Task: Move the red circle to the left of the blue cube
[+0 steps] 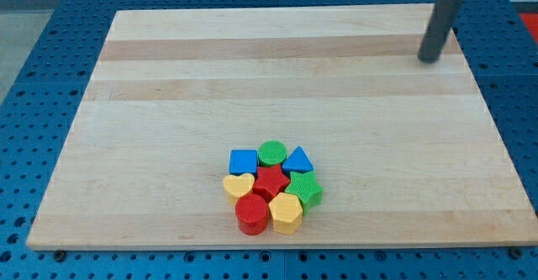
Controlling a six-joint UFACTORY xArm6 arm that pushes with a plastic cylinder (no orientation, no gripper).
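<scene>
Camera view: no pincer fitted, so nothing to open or clamp, only my tip [429, 60] moving near the board's top right corner, well apart from every block. Red circle [251, 214] at the cluster's bottom, touching yellow heart [238, 185], red star [271, 182] and yellow hexagon [286, 212]; blue cube [243, 161] at upper left. Best approached from the view's right-bottom, nudging the circle leftward clear, then upward past the heart to sit left of the cube.

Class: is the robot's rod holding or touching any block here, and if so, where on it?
Nothing is held. My tip is moving over bare board at the view's top right, far from the red circle and blue cube.
</scene>
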